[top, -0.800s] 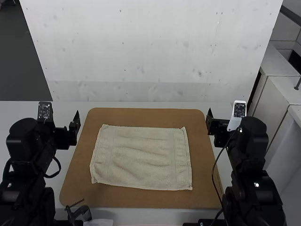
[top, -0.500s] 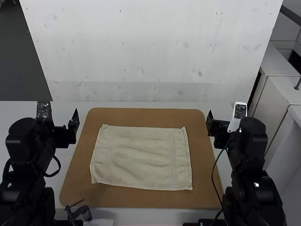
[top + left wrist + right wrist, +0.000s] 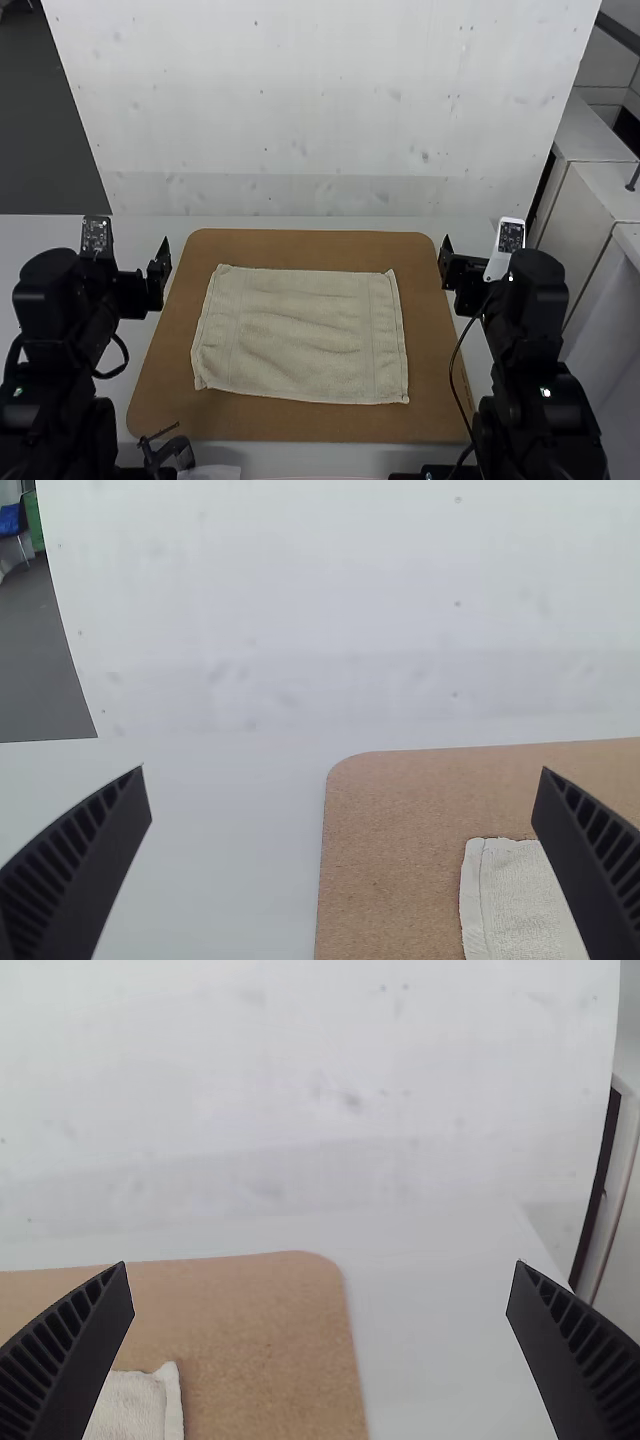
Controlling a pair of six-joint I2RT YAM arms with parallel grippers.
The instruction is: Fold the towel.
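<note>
The cream towel (image 3: 300, 335) lies spread on the brown board, slightly rippled, its near edge a little slanted. My left gripper (image 3: 140, 280) is off to the towel's left and my right gripper (image 3: 466, 270) off to its right, both apart from the cloth. In the left wrist view, my left gripper (image 3: 342, 770) is open with nothing held, and a corner of the towel (image 3: 515, 895) shows beside one finger. The right wrist view has my right gripper (image 3: 321, 1264) wide open and unloaded, with another towel corner (image 3: 135, 1405) near a finger.
The brown board (image 3: 300, 425) with rounded corners rests on a pale table (image 3: 30, 240). A white panel (image 3: 320, 110) stands upright behind it. A small dark object (image 3: 170, 452) is by the board's near left corner, and a black cable (image 3: 456, 375) hangs along the right arm.
My left gripper has shifted very slightly, left and then back right. The towel and the right gripper look unmoved.
</note>
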